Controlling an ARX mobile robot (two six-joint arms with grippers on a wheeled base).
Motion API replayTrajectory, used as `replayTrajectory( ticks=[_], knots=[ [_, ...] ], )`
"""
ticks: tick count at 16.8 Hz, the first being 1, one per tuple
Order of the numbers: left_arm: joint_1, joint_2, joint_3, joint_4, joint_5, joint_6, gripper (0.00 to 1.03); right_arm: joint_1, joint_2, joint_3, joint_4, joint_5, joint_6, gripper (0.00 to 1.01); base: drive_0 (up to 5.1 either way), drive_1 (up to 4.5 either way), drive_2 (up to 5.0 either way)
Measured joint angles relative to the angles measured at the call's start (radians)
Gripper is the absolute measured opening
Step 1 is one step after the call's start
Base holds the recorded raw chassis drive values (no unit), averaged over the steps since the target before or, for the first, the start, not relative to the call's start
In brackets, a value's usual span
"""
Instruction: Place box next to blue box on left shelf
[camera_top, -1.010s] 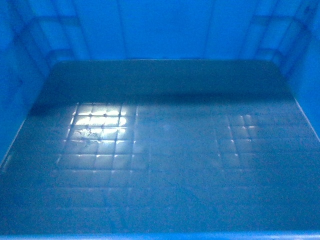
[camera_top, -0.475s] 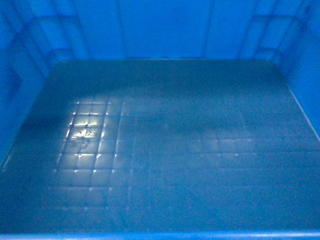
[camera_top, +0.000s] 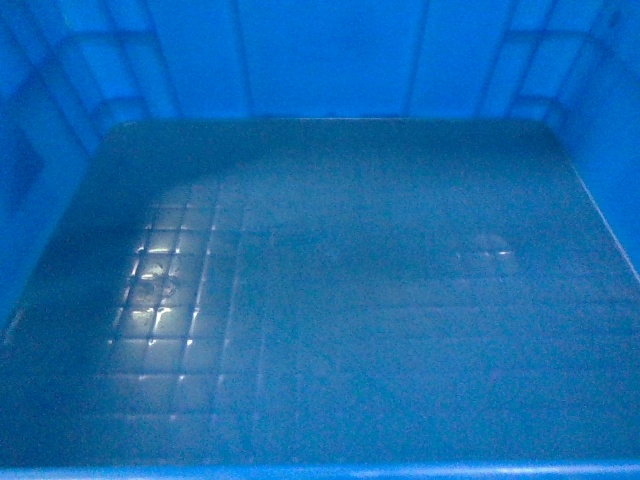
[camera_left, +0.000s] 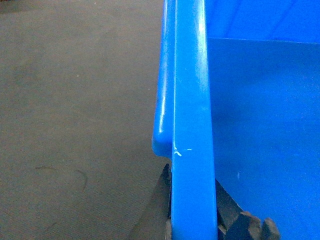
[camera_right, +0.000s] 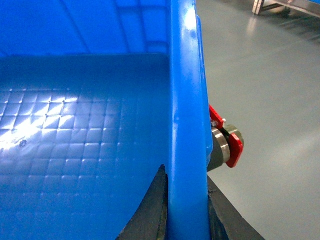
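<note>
The bright-blue box (camera_top: 330, 60) fills the whole head view, so I look straight down at its grid-embossed floor and ribbed walls. My left gripper (camera_left: 192, 210) is shut on the box's left rim (camera_left: 190, 100), one dark finger on each side of the rim. My right gripper (camera_right: 186, 210) is shut on the right rim (camera_right: 185, 100) in the same way. The box is held above the floor between both arms. The left shelf and the other blue box are out of view.
Dull brown-grey floor (camera_left: 75, 125) lies under the left side. Pale grey floor (camera_right: 270, 90) lies under the right side, with a metal frame leg (camera_right: 260, 6) at the far top. A red and grey robot part (camera_right: 227, 142) shows below the right rim.
The bright reflection on the box floor has dimmed and slid down and left, and the right-hand glint has faded. The box keeps its place in the head view.
</note>
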Motion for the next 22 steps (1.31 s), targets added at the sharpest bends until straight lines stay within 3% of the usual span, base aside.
replayTrajectory(
  ticks=[22],
  knots=[
    [0.000,0.000,0.000,0.000,0.000,0.000,0.08,0.000,0.000,0.000,0.000,0.002,0.000,0.10,-1.6,-1.62,-1.6]
  ],
)
